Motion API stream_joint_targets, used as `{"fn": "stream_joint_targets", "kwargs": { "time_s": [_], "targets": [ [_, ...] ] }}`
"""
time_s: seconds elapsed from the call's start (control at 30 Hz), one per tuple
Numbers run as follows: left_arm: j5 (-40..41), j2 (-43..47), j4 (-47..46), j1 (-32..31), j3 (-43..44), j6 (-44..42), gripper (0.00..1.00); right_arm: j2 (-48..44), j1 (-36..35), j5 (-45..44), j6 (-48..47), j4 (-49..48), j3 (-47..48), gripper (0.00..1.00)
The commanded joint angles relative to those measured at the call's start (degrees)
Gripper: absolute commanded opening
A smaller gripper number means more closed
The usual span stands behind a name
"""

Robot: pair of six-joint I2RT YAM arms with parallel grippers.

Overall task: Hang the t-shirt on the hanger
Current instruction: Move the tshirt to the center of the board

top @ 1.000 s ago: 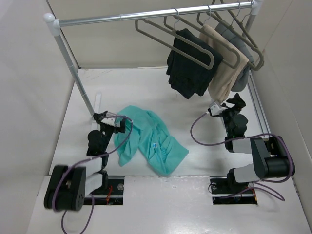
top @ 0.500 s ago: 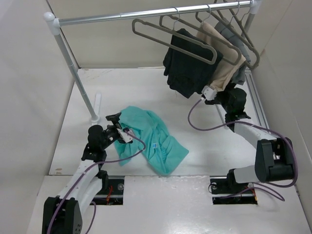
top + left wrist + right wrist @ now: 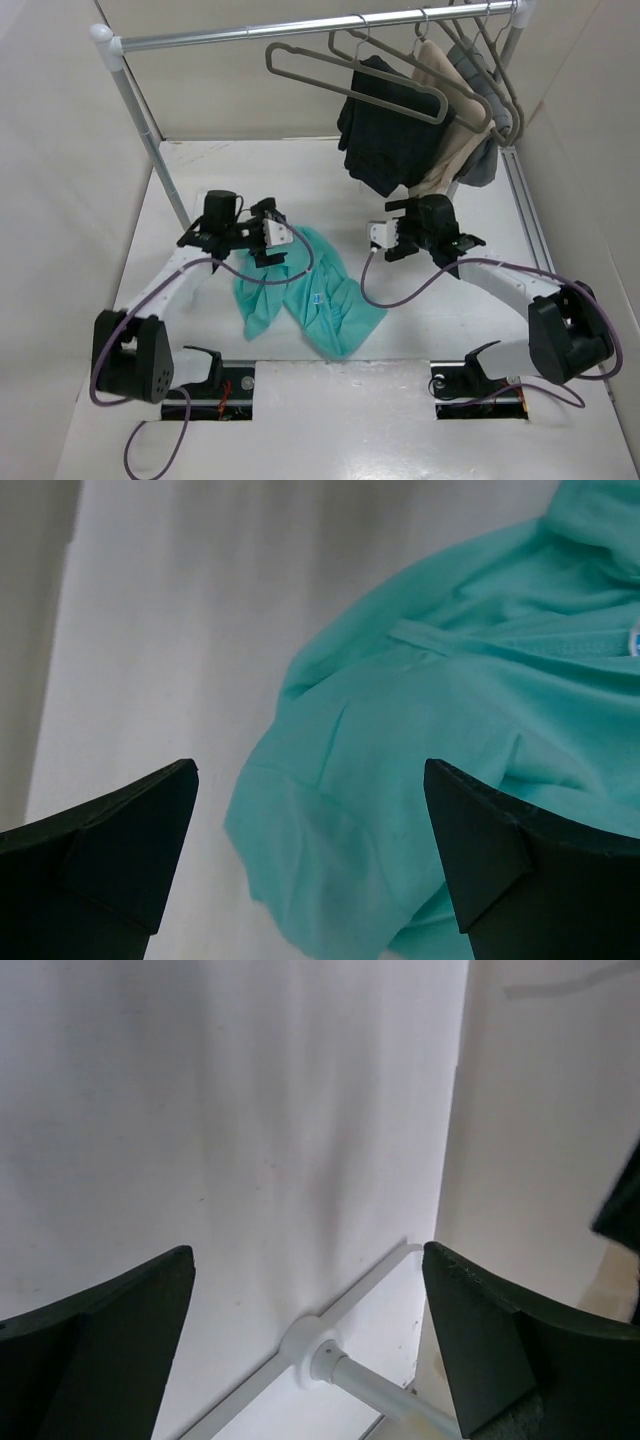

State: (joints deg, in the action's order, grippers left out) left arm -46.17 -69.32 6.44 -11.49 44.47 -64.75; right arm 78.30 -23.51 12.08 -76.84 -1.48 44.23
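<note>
The teal t-shirt (image 3: 305, 290) lies crumpled on the white table, a small white label (image 3: 317, 298) showing on it. My left gripper (image 3: 270, 240) hovers at the shirt's upper left edge and is open. In the left wrist view, the t-shirt (image 3: 450, 740) spreads between and beyond the gripper (image 3: 311, 765), whose jaws stand wide apart and hold nothing. The empty grey-taupe hanger (image 3: 345, 85) hangs leftmost on the rail. My right gripper (image 3: 392, 235) is open over bare table, right of the shirt and below the hung clothes. The right wrist view shows that gripper (image 3: 309, 1250) empty.
A metal rail (image 3: 280, 30) runs across the back on a right post (image 3: 150, 140), whose foot (image 3: 320, 1350) shows in the right wrist view. On other hangers hang a black garment (image 3: 385, 140), a tan one (image 3: 450, 130) and a grey one (image 3: 485, 150). Walls enclose the table.
My left arm has shifted a little right at the shirt's upper edge. My right gripper has moved left, away from the hung clothes toward the table's middle.
</note>
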Motion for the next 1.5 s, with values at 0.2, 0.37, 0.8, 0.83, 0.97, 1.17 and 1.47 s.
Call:
{"fn": "stream_joint_targets", "kwargs": {
  "time_s": [0.2, 0.37, 0.8, 0.83, 0.97, 1.17, 1.47],
  "targets": [
    [7.5, -12.3, 15.4, -17.0, 6.9, -17.6, 0.99, -2.8, -9.1, 3.6, -2.1, 10.6, 2.2, 1.00],
    [15.8, -18.7, 25.5, -17.0, 8.2, -33.9, 0.96, -0.1, -14.5, 5.2, -7.8, 14.6, 4.1, 1.00],
    [8.0, -13.3, 32.9, -10.0, 11.7, -28.4, 0.00, 22.1, -19.2, 18.5, -24.1, 34.4, 17.1, 0.80],
    [8.0, -12.4, 31.4, -10.0, 9.6, -27.8, 0.00, 23.4, -19.2, 18.5, -24.7, 35.5, 19.5, 0.72],
    [6.7, -5.9, 27.5, -10.0, 3.7, -24.4, 0.00, 27.0, -19.8, 19.8, -24.2, 36.0, 21.9, 0.32],
    [10.0, 15.6, 25.7, -9.5, -13.9, -39.2, 0.41, 28.3, -17.1, 16.9, -15.8, 33.5, 22.4, 0.00],
    [6.6, 26.2, 13.4, -9.5, -17.3, -9.6, 0.80, 17.5, -8.1, 10.1, -3.8, 20.0, 17.8, 0.00]
  ]
}}
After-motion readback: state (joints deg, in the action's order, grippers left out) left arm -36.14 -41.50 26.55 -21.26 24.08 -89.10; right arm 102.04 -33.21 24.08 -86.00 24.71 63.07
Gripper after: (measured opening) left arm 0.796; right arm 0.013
